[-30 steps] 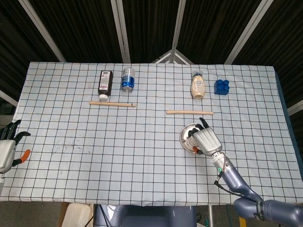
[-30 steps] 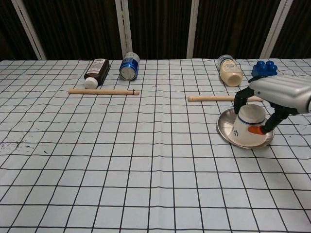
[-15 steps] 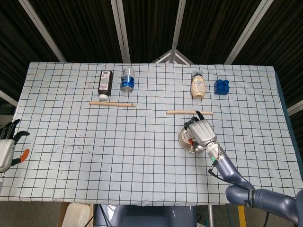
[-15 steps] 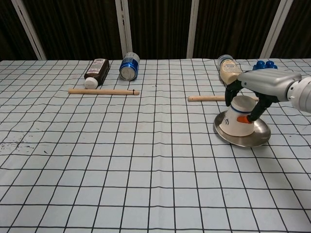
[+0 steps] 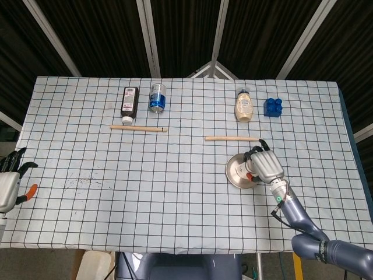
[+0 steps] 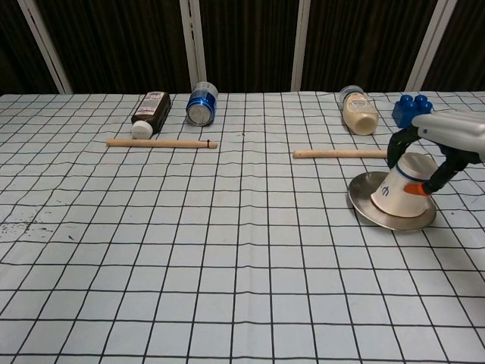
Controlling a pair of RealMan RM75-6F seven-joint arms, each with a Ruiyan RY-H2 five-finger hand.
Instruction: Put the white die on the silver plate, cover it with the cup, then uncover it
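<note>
Seen from the head camera, the right hand [image 5: 266, 166] grips the cup [image 5: 252, 170] upside down over the silver plate [image 5: 236, 172], which sits on the checked tablecloth [image 5: 175, 175] just below a wooden stick [image 5: 232, 138]. The white die is not visible, so its place cannot be told. At the far left edge, the left hand [image 5: 10, 178] hangs off the table with its fingers apart, holding nothing. Along the back lie a dark bottle [image 5: 129, 101], a blue can [image 5: 157, 97], a second stick [image 5: 139, 128], a cream bottle [image 5: 244, 105] and a blue block [image 5: 273, 107].

From the chest camera, the right hand [image 6: 443, 144] wraps its dark fingers [image 6: 395, 150] around the white cup [image 6: 405, 189], which is tilted, mouth down, on the silver plate [image 6: 362, 208]. The plate itself tips up on its left side. Only the right hand shows here. The cream bottle [image 6: 358, 112] and blue block [image 6: 410, 109] lie behind it.
</note>
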